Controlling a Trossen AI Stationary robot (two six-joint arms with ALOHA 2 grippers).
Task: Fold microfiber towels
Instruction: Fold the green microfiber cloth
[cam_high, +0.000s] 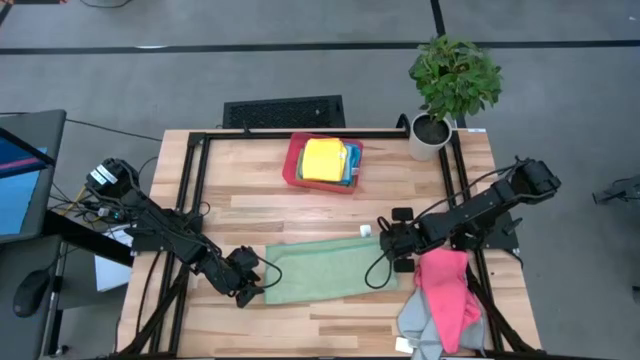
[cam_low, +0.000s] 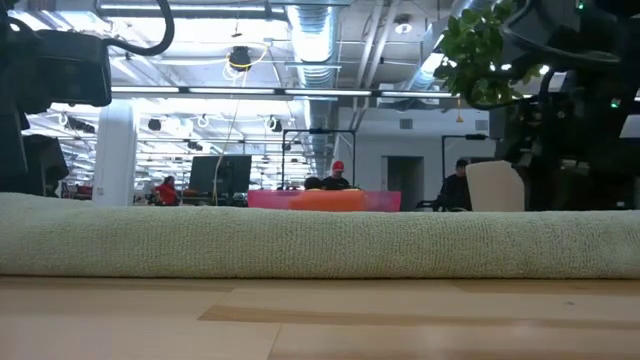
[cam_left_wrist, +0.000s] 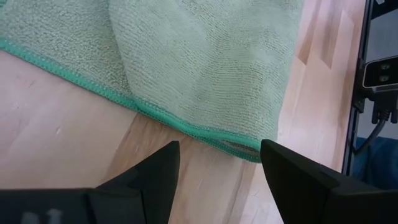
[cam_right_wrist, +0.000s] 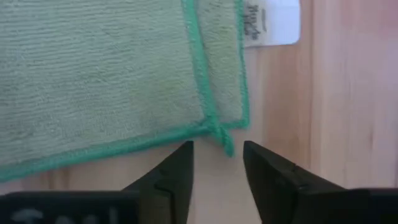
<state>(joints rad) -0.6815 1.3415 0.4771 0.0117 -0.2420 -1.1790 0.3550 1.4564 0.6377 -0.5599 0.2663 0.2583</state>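
A green microfiber towel lies folded in half as a long flat band on the wooden table near its front edge; it spans the width of the low view. My left gripper stands open at the towel's left end, with the hemmed corner just ahead of the gap between its fingers. My right gripper stands open over the right end, above the two stacked corners, near the white label.
A red tray at the far middle holds a yellow towel on top of a blue one. A pink towel and a grey one lie heaped at the near right. A potted plant stands at the far right corner.
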